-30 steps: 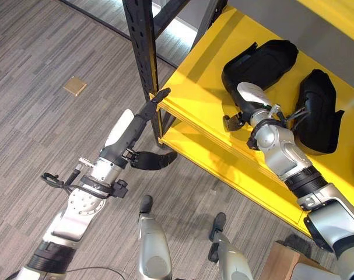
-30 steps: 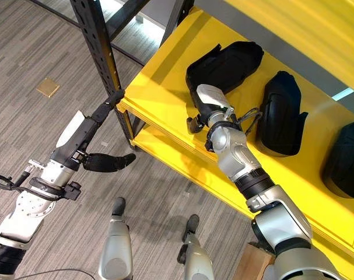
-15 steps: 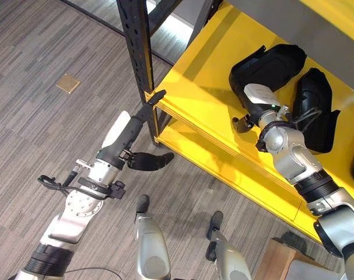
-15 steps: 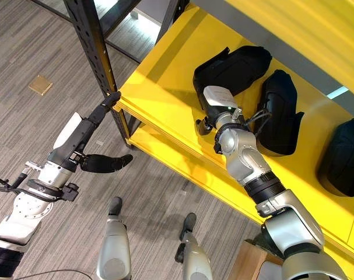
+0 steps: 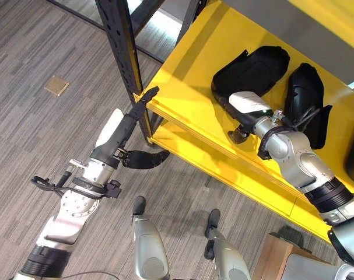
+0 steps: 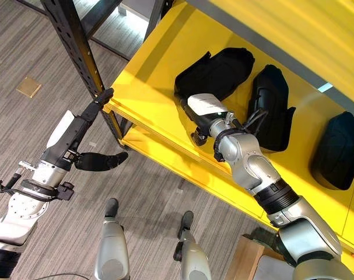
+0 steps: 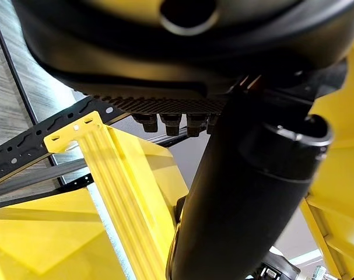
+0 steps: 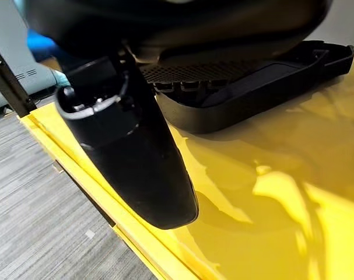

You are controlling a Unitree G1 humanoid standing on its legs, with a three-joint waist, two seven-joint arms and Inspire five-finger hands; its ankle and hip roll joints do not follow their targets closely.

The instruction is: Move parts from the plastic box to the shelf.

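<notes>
Left eye view: the bright yellow metal shelf with its black perforated upright post carries three black moulded plastic parts. The first black part lies flat nearest the post, the second black part lies just beside it, and the third black part lies further along the shelf, apart from the pair. The right hand rests over the shelf's front area, at the near edge of the first part; in the right wrist view its thumb hangs straight above the yellow surface and holds nothing. The left hand is stretched out, fingers straight, fingertips in the air above the shelf's front corner beside the post, thumb spread apart below.
</notes>
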